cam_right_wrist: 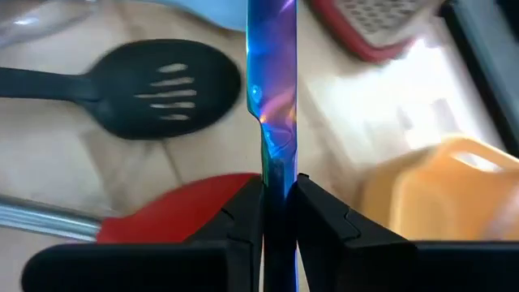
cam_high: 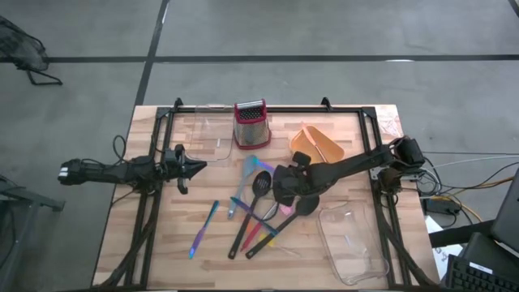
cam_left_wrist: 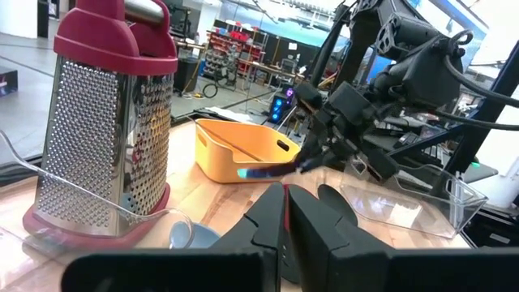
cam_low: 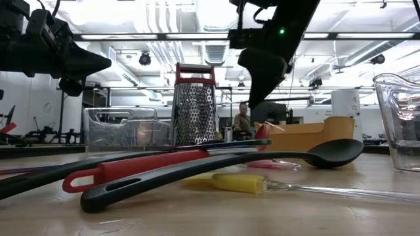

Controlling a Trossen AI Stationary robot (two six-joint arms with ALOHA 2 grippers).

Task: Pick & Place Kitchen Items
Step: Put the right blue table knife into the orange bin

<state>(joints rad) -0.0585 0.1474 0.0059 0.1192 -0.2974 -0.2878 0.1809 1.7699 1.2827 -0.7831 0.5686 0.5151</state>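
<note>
While the right claw (cam_right_wrist: 276,203) hangs above the middle of the wooden surface (cam_high: 170,235), its two dark fingers are clamped on a slim utensil with an iridescent blue blade (cam_right_wrist: 272,89), which sticks straight out ahead of the fingertips and is lifted clear of the wood. Directly beneath that claw lie a black slotted spoon (cam_right_wrist: 166,89) and the red head of a spatula (cam_right_wrist: 182,215), both flat on the surface. From above, these belong to a loose cluster of long utensils spread near the centre: dark-handled spoons, a red-handled tool (cam_high: 258,240), and, a little apart toward the left arm, a slim blue and purple utensil (cam_high: 203,229). Just beyond the raised blade sits an orange tray (cam_right_wrist: 438,191), and beside that tray a steel box grater with a red top (cam_high: 250,123) stands upright near the far edge. A clear plastic bin (cam_high: 353,243) lies near the right arm's side of the surface, and another clear bin (cam_high: 203,134) sits beside the grater. The left claw (cam_high: 193,165) waits well off to the left side, raised, its fingers pressed together and holding nothing.
</note>
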